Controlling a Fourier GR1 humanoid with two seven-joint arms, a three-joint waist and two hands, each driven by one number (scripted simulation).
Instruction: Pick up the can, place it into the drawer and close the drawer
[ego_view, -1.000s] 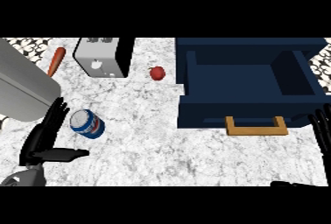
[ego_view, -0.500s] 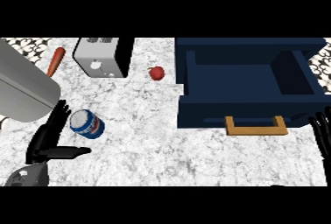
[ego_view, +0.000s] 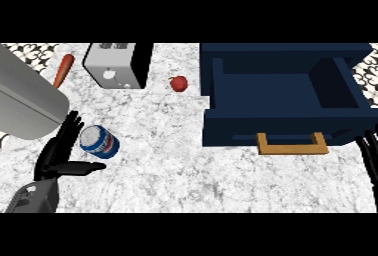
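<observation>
The step in hand was the first one: reaching for the can (ego_view: 99, 142), which was not yet picked up. The can lay on the marble counter (ego_view: 170, 165), at the left side, tilted so that its silver top faced up and to the left, well apart from the drawer (ego_view: 284, 120). The drawer was pulled open at the right, its dark blue inside showed nothing in it, and its wooden handle (ego_view: 291, 145) pointed toward the robot.

The left hand (ego_view: 60, 155) was just beside the can, on its left. The fingers were straight and pointed up along the can's side, and the thumb stuck out to the right below the can. So the hand was open and held nothing. It looked as if the fingers touched the can's edge, but I could not tell this for sure from this steep view.

The next move, as I judge it, called for the hand to come round the can and curl the fingers and the thumb on it, then to lift it and carry it right, over the drawer's front wall.

Of the right hand (ego_view: 368, 155) only some straight fingers showed at the right edge, near the drawer's corner, resting open.
</observation>
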